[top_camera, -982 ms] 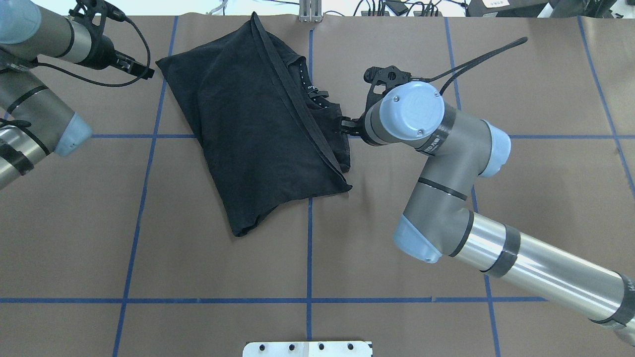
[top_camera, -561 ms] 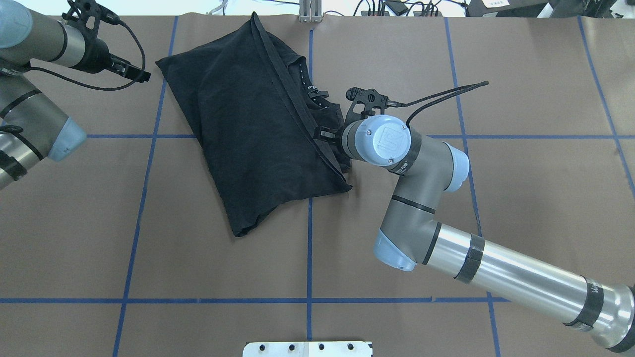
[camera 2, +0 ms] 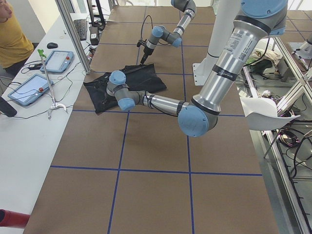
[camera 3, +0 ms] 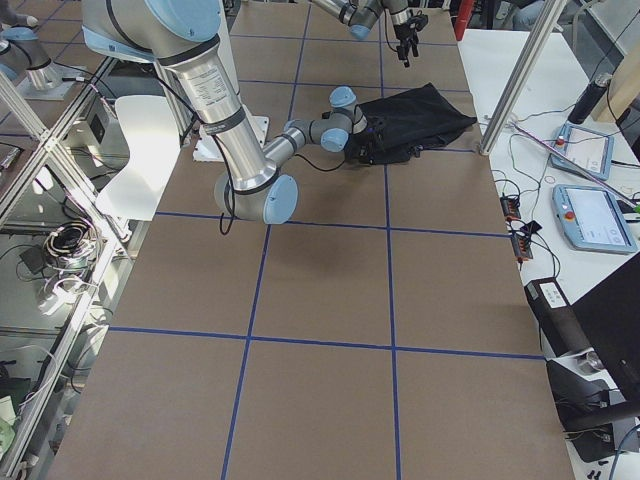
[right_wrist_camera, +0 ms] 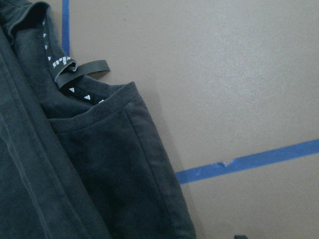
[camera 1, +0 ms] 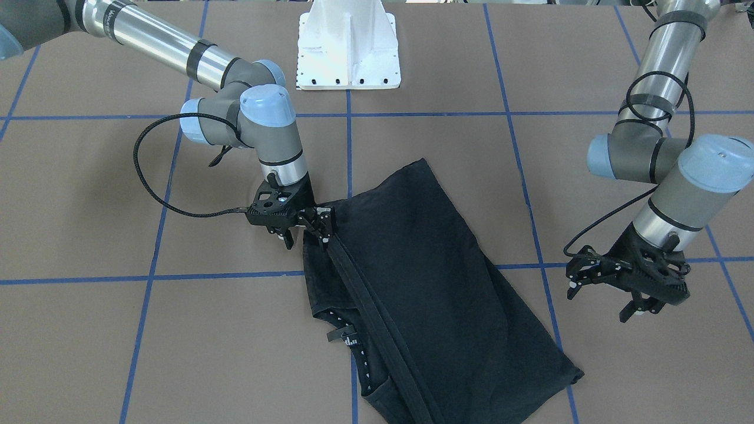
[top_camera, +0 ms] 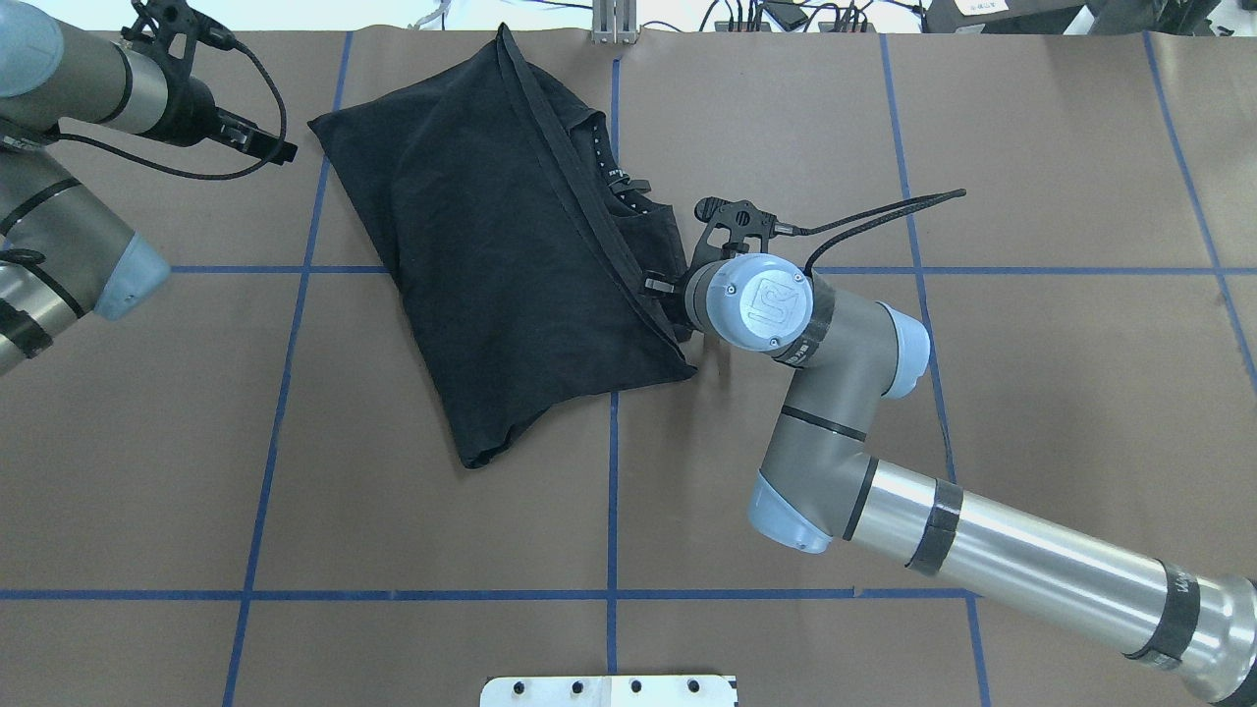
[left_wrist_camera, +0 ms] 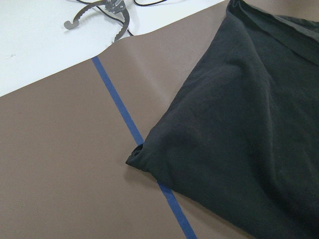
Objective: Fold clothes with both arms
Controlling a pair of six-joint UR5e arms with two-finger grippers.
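Brown paper crossed by blue tape lines is covering the table. The black shirt is lying folded on it in the upper middle of the overhead view, with its collar side turned toward the right.

The right claw is sitting low at that right-hand edge, just below the collar, with its jaws spread and pinching nothing. In the front-facing view one finger is reaching over the dark hem, while the other is pointing down at bare paper just beside the cloth. A second ago this claw was still off the cloth, at the blue line to the shirt's right. Since then it has been moving onto the edge, and over the last half second it has been sliding slightly toward the lower right along that edge. Its wrist has been turning as well, so the blue cap is now facing straight up at the overhead camera. Behind it the right arm is stretching in from the lower right corner, with its elbow lower in the frame than before.

The shirt is keeping the same outline as in the earlier frames.

The left claw is hanging over the paper with its jaws spread and empty, near the shirt's corner but clear of it. Overhead it is sitting in the upper left, having drifted only a little. The left arm is coming in from the left edge.
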